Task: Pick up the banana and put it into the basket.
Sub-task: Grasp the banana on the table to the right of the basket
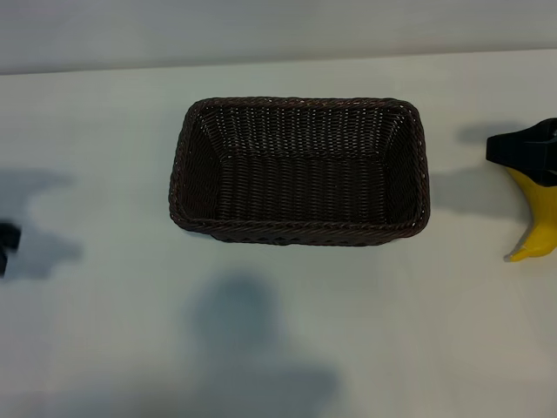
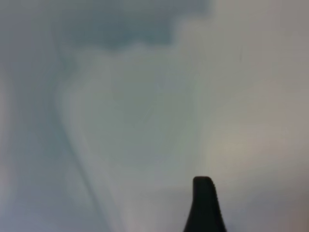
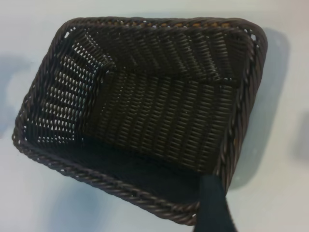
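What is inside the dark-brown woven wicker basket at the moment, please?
Nothing shows inside the dark-brown woven wicker basket, only its bare woven floor. In the right wrist view, a black finger covers one near corner. The yellow banana is outside, at the right pincer.

- You find no readable text, label, brand, number or sign in any of the three views.
- The basket (image 1: 300,228) carries no marking you can read.
- The banana (image 1: 538,222) carries no sticker or print you can read.
- The table (image 1: 104,348) surface shows you no legible marking.
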